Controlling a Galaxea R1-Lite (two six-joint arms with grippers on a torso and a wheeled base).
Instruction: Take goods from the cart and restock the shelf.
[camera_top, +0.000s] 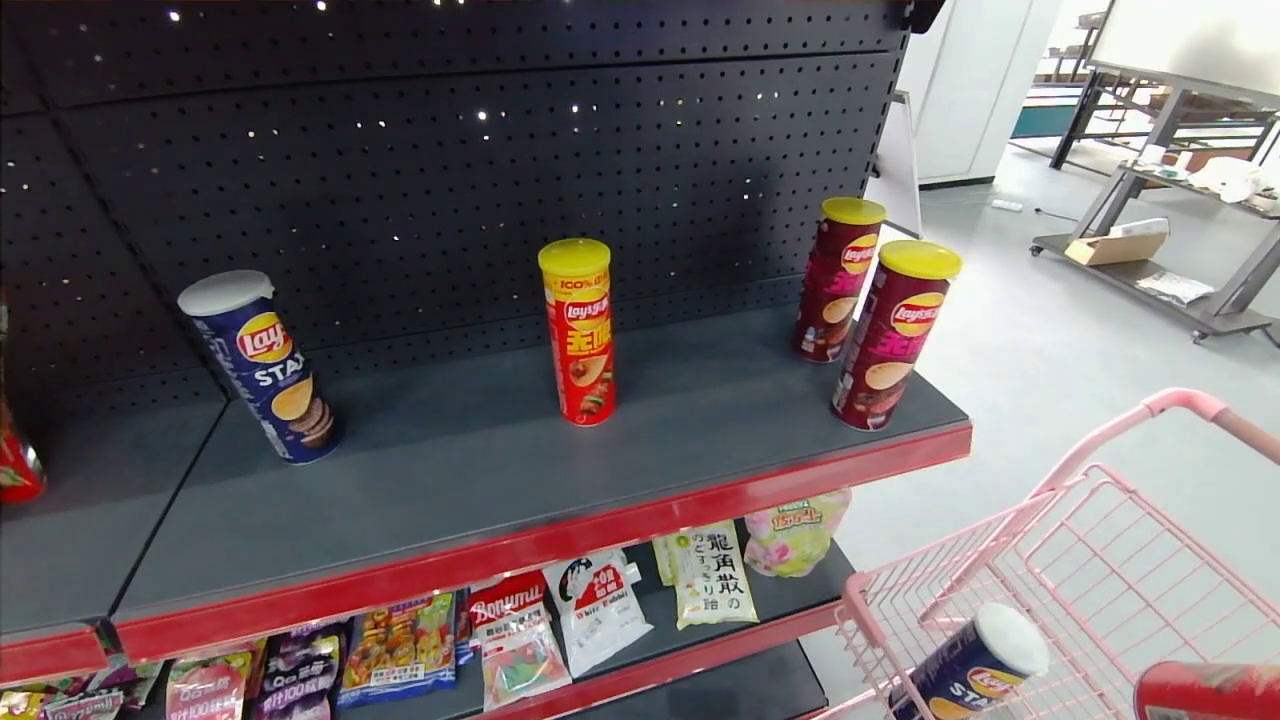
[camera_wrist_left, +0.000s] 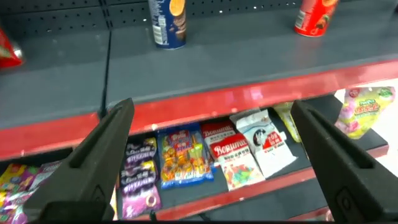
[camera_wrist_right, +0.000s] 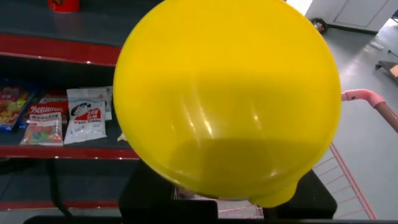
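— What is seen from the head view?
— Four chip cans (camera_top: 580, 330) stand upright on the shelf (camera_top: 480, 470). A blue can (camera_top: 970, 665) stands upright in the pink cart (camera_top: 1100, 540). The red chip can (camera_top: 1205, 690) is held over the cart, long axis level.

— And from the left wrist?
— The left gripper (camera_wrist_left: 211, 106) is spread wide before the snack bags (camera_wrist_left: 236, 155).

— The right wrist?
— The right gripper (camera_wrist_right: 217, 198) is clenched on the red chip can, whose yellow lid (camera_wrist_right: 227, 99) is turned toward the camera.

chip cans (camera_top: 580, 335) on grey shelf (camera_top: 480, 455)
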